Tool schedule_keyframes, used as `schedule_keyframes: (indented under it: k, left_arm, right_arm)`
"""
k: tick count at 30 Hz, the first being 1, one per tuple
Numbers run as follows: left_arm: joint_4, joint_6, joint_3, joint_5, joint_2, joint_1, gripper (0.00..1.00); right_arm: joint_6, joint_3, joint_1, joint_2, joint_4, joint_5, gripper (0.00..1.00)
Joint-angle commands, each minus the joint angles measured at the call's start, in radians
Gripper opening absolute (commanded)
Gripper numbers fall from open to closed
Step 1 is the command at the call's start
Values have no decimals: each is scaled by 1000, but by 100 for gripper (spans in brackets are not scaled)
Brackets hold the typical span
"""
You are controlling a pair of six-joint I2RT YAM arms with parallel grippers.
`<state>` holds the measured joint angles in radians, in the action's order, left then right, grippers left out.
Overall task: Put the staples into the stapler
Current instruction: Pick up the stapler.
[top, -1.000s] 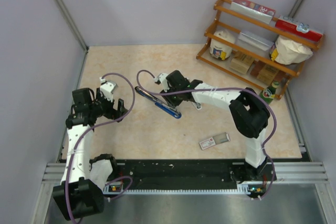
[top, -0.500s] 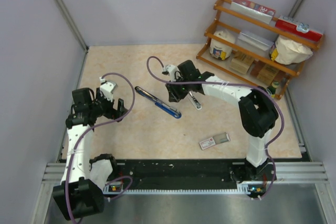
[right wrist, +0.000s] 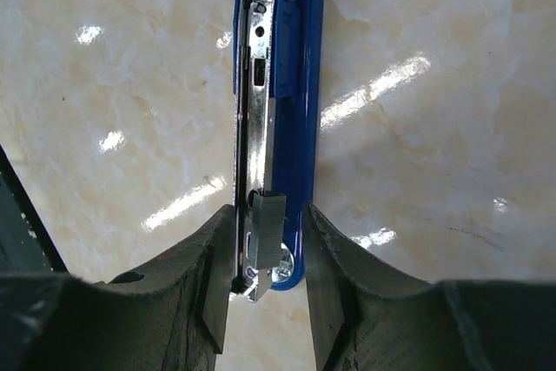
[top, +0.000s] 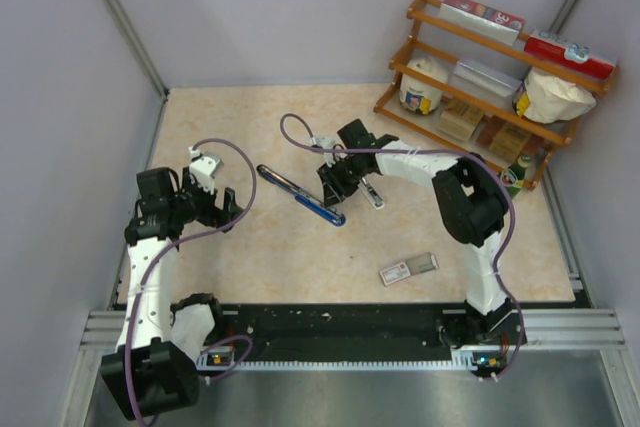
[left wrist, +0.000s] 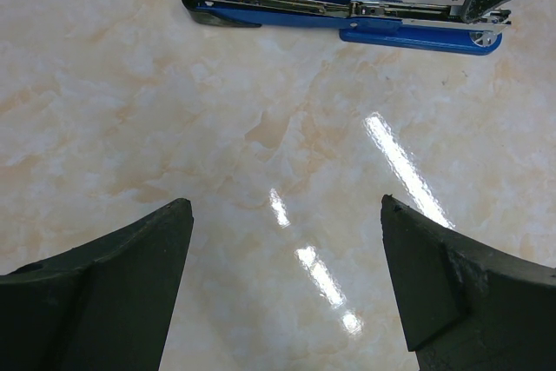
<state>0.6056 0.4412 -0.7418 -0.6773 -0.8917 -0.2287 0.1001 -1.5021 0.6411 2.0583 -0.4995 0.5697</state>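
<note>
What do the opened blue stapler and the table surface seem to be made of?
Stapler: glossy blue shell, painted metal or plastic, unclear; its inner rail is bare silvery metal, glinting. Table: glossy beige marble pattern, probably laminate; light mirrors as bright streaks.

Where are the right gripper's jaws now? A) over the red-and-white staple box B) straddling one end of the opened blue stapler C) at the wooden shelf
B: the right wrist view shows the right gripper with one jaw each side of the end of the blue stapler.
</note>
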Motion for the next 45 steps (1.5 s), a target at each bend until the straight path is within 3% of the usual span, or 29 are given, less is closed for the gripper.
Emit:
schedule_keyframes:
  k: [1, 13, 25, 36, 45]
  left_arm:
    - [-29, 5, 7, -28, 19, -11, 93]
    - [-30, 7, 7, -28, 19, -12, 93]
    - [-30, 7, 9, -30, 19, -11, 93]
    - [-30, 7, 9, -30, 16, -12, 93]
    - [-30, 7, 9, -30, 14, -14, 93]
  right_arm:
    - [-8, -56, 2, 19, -17, 44, 36]
    - [-39, -70, -24, 37, -24, 124, 29]
    - [-22, -70, -24, 37, -27, 75, 31]
    - [-10, -67, -24, 26, -24, 61, 20]
    - [-5, -49, -23, -23, 6, 13, 19]
